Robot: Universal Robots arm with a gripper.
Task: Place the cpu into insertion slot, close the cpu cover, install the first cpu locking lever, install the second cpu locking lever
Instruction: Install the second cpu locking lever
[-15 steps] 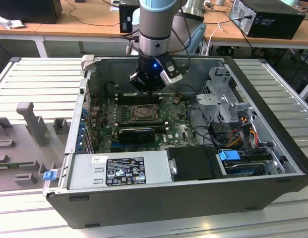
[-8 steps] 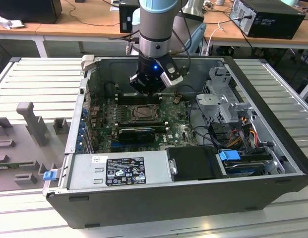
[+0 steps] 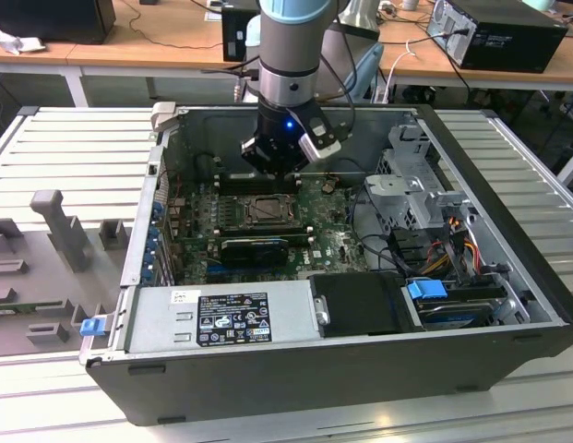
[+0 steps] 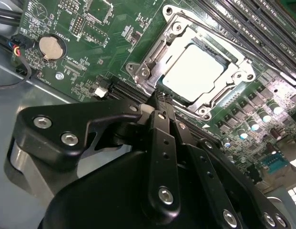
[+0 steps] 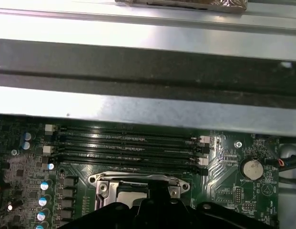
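In the second wrist view the cpu [image 4: 193, 71] lies in the insertion slot [image 4: 223, 56], its silver top showing. The cpu cover [image 4: 152, 52] lies flat around it as a metal frame. My gripper [image 4: 161, 99] has its black fingers [image 4: 159, 143] pressed together, with the tips at the near edge of the cover and nothing between them. In the exterior view the gripper [image 3: 272, 173] hangs inside the open computer case, just behind the insertion slot [image 3: 268, 210]. Whether the locking levers are latched I cannot tell.
Long black memory slots [image 5: 128, 143] run beside the socket, below the case wall [image 5: 148, 52]. A coin battery [image 4: 51, 46] sits on the green board. A power supply [image 3: 221, 318], a drive cage [image 3: 406, 185] and cable bundles [image 3: 443, 240] crowd the case. Grey fixtures [image 3: 55, 221] stand outside it.
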